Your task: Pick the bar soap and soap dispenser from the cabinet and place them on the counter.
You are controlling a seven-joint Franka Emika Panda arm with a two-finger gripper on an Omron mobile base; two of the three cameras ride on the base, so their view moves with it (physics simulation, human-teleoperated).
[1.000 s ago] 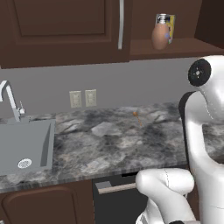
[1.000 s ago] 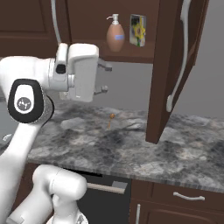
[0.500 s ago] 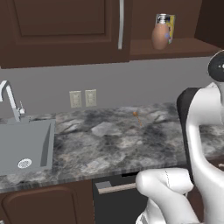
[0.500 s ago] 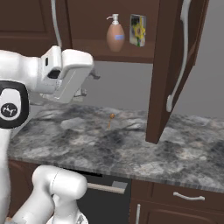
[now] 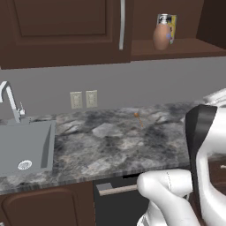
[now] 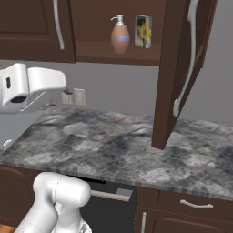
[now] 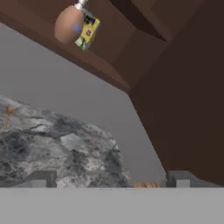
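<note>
Soap dispenser (image 6: 120,35) is seen upright on the cabinet (image 6: 113,50) shelf, left of a yellow box (image 6: 143,31). Gripper (image 7: 111,181) jaws are spread wide, empty, above the counter (image 7: 57,148).

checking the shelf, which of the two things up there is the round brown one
The soap dispenser, left of the flat yellow box in the right base view; it has a white pump top.

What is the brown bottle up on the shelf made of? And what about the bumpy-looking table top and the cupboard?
The soap dispenser looks like smooth brown plastic or glazed ceramic, going by its even, soft sheen; it's hard to say which. The counter looks like polished stone: grey and black marbled veins run through it. The cabinet looks like dark stained wood with panelled doors, and its long bar handle looks like brushed silver metal.
</note>
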